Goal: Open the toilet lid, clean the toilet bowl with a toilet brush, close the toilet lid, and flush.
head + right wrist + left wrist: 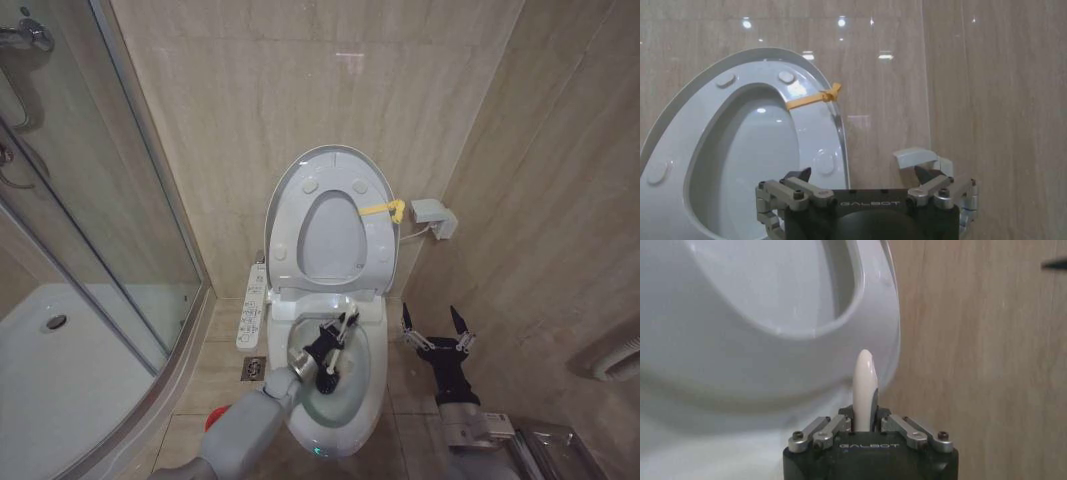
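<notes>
The toilet lid [336, 153] stands raised against the wall, the seat ring [290, 240] up in front of it and a yellow strap [383, 210] on its right edge. Below lies the open toilet bowl [372, 385]. My left gripper [333, 342] hovers over the bowl, shut on the toilet brush's white handle [347, 323]; the dark bristle head [327, 383] points down inside the bowl. In the left wrist view the handle [865, 380] sticks up between my left gripper's [865, 424] fingers. My right gripper [437, 335] stands open to the right of the toilet, facing the lid [767, 54] and strap [815, 99].
A long white button panel [254, 305] runs along the toilet's left side, with a floor drain [253, 367] and a red holder [216, 416] below it. The glass shower door [100, 200] and white tray [60, 380] lie left. A white wall box [433, 217] is mounted right of the lid.
</notes>
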